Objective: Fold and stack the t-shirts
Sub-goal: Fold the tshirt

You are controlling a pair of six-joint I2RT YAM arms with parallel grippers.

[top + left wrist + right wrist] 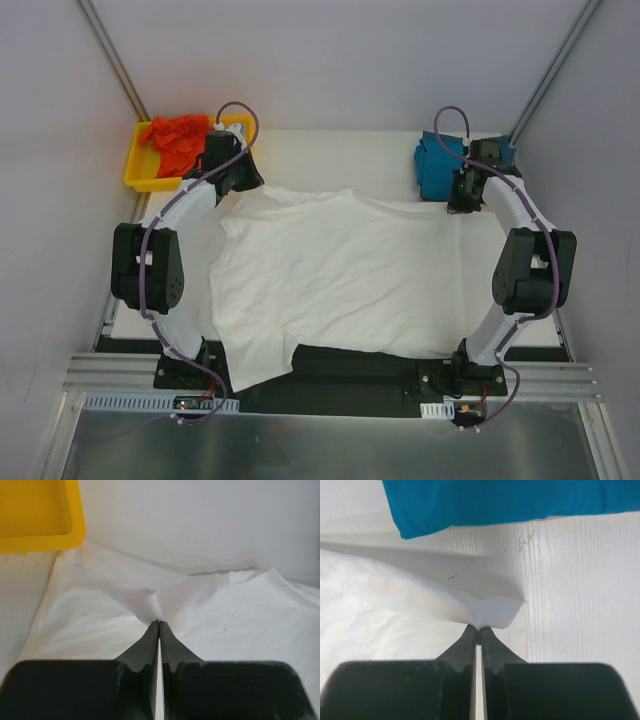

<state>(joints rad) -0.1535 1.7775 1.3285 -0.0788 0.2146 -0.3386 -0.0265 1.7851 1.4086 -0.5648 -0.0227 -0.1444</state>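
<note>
The white t-shirt [335, 275] lies spread over the middle of the table, its near part hanging over the front edge. My left gripper [232, 180] is shut on its far left corner; the left wrist view shows cloth [150, 602] pinched at the fingertips [159, 622]. My right gripper [462, 195] is shut on the far right corner, with a lifted fold of cloth [495, 611] at its tips [479, 628]. The teal-blue t-shirt [440, 165] lies folded at the back right, just beyond the right gripper [485, 502]. The orange-red t-shirt [178, 140] is bunched in the tray.
A shallow yellow tray [140, 178] stands at the back left, its corner showing in the left wrist view [40, 515]. Grey walls enclose the table on three sides. A black strip [350, 365] runs along the front between the arm bases.
</note>
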